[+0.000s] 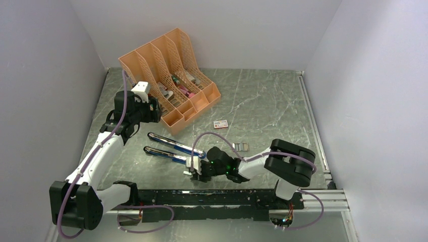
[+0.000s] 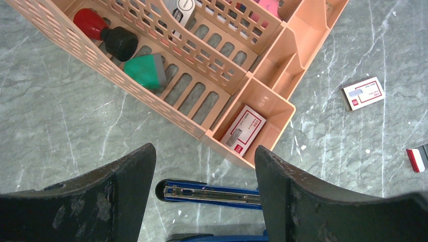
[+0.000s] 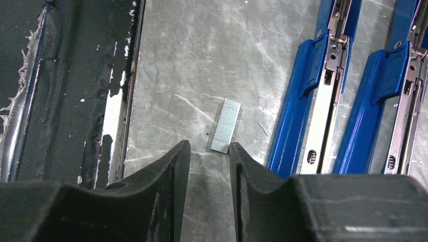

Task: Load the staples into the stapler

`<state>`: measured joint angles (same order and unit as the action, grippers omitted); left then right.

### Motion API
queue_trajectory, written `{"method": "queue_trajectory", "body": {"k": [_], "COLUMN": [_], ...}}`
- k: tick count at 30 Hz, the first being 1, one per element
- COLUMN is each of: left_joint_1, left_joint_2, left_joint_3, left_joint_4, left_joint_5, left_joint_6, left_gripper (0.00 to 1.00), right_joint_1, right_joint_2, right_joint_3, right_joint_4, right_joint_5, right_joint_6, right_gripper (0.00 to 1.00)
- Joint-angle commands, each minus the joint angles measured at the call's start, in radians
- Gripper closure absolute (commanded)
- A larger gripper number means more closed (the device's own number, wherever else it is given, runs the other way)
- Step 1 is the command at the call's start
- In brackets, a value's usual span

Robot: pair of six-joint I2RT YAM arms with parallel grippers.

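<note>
Two blue staplers lie opened flat on the table, side by side. In the right wrist view both staplers [image 3: 323,101] run along the right. A thin silvery strip of staples [image 3: 225,125] lies on the table left of them. My right gripper [image 3: 208,146] is slightly open and empty, and its right fingertip is at the strip's near end. In the top view it [image 1: 194,174] is at the staplers' near ends. A small grey staple block [image 1: 243,147] lies further right. My left gripper [image 2: 204,151] is open and empty, above one stapler's tip [image 2: 212,192].
An orange desk organizer [image 1: 166,65] stands at the back left, with stamps and a white-and-red box [image 2: 244,129] in its compartments. Another small white-and-red box [image 1: 220,124] lies on the table. A black rail [image 1: 212,196] runs along the near edge, close to my right gripper.
</note>
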<state>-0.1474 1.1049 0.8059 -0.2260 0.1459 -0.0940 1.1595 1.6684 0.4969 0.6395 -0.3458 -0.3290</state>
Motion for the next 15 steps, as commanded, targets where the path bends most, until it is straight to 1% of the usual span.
{"method": "queue_trajectory", "body": {"k": [1,4,11,15], "left_joint_1": [0.008,0.008,0.007,0.007], "left_joint_2": [-0.014,-0.013,-0.011,-0.009], "left_joint_3": [0.002,0.001,0.001,0.001], "left_joint_4": [0.012,0.013,0.013,0.014], "left_joint_5": [0.024,0.023,0.021,0.024], "left_joint_6": [0.002,0.002,0.002,0.001], "left_gripper": [0.24,0.24,0.24,0.24], "right_joint_1": [-0.021,-0.023,-0.023,-0.023], "right_joint_2": [0.058,0.082,0.12,0.114], "right_joint_3": [-0.046,-0.057,-0.066,-0.083], "right_joint_4": [0.006,0.04,0.081,0.086], "right_joint_5": [-0.012,-0.015,0.036,0.048], "right_joint_6": [-0.024,-0.022,-0.001,0.004], "right_gripper": [0.63,0.64,0.63,0.66]}}
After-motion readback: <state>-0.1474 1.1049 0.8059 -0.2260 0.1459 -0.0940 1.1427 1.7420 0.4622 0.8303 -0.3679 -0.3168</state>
